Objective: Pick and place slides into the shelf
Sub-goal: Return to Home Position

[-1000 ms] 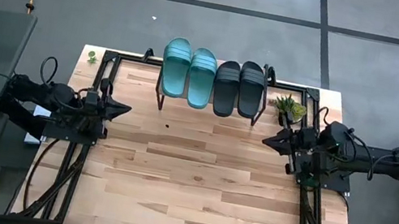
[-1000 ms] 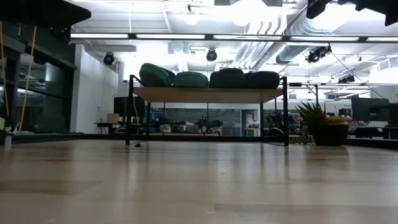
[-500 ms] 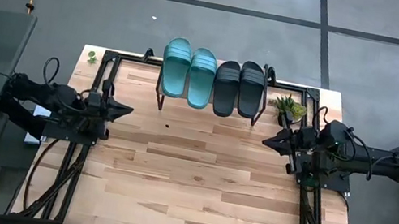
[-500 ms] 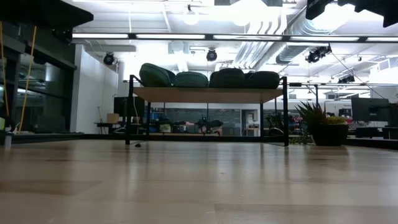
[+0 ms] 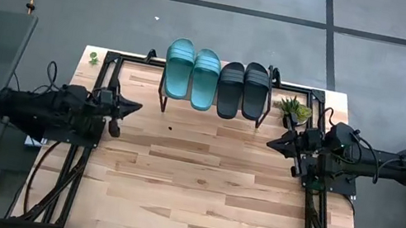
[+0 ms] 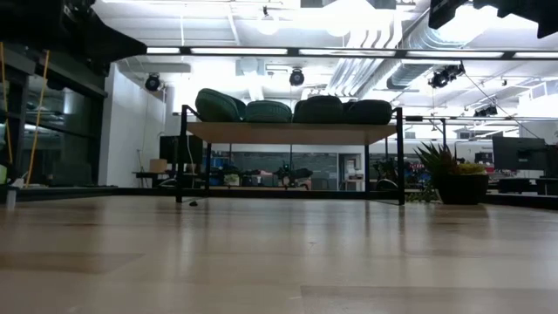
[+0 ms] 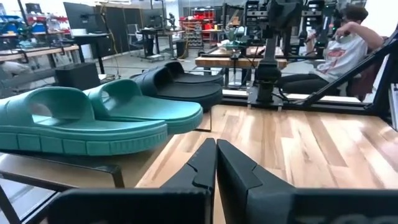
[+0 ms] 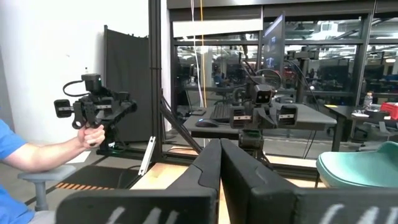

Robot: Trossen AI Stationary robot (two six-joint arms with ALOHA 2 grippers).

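Placed all four slides (image 5: 205,77) on shelf (image 6: 288,133); none on worktop (image 5: 198,189).
Lined up two teal, two black on the plank, ahead of and between both fingertips. Left fingers (image 7: 200,169) pressed together, empty, near the teal end; right fingers (image 8: 208,165) also closed, empty, near the black end. Probably only homing to finish.

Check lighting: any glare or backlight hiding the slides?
Low view: ceiling lights glare, and the slides on the shelf read as dark backlit shapes. High view: even light, teal and black both distinct. Right wrist view: reflections across the glass wall behind.
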